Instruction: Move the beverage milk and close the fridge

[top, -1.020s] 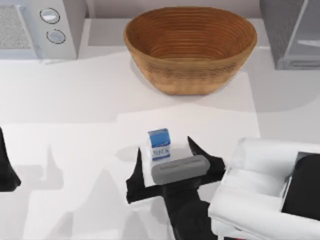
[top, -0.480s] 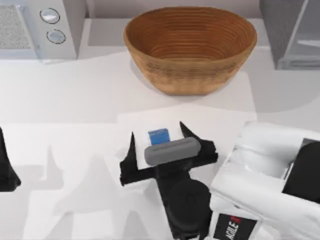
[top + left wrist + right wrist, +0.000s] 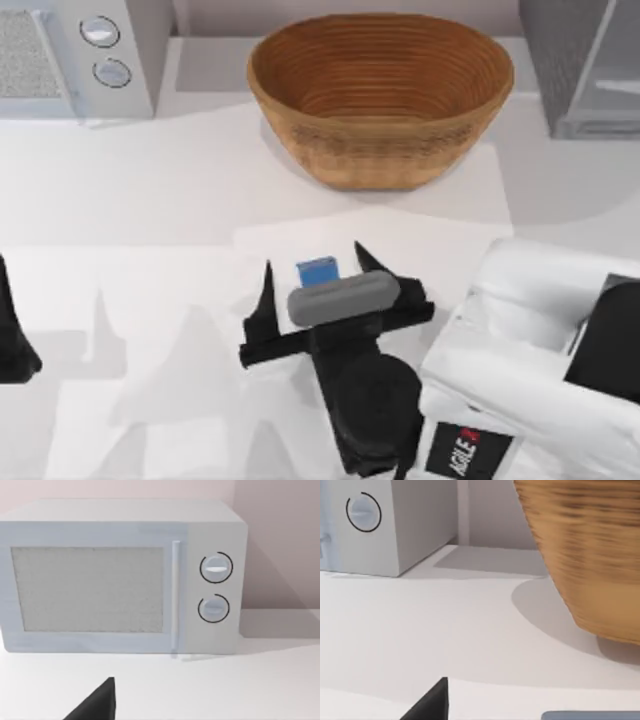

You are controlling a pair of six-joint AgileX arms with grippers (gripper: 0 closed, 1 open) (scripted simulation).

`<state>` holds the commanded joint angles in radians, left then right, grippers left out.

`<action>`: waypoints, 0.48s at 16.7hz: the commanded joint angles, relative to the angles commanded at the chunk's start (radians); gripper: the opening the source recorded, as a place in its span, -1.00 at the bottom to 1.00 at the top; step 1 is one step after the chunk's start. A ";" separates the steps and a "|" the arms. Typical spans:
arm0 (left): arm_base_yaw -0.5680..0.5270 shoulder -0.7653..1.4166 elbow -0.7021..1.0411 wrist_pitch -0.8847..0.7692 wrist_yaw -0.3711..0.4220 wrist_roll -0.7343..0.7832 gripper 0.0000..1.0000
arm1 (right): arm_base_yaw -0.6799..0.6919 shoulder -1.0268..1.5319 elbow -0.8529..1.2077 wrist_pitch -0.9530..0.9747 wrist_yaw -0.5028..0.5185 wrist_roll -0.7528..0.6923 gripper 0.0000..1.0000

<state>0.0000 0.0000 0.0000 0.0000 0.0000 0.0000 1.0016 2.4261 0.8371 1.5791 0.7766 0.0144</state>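
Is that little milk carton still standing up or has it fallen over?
Upright: the beverage milk shows its blue top between the open fingers of the right gripper.

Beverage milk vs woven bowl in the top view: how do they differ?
Size: the beverage milk is far smaller than the woven bowl. Look: the milk is a boxy carton with a blue top; the bowl is round, brown and ribbed. Place: the milk stands mid-table between the open fingers of the right gripper; the bowl sits apart at the back between the microwave and the fridge. Both rest upright on the white table.
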 joint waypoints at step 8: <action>0.000 0.000 0.000 0.000 0.000 0.000 1.00 | 0.000 0.000 0.000 0.000 0.000 0.000 -0.66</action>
<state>0.0000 0.0000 0.0000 0.0000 0.0000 0.0000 1.0016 2.4261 0.8371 1.5791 0.7766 0.0144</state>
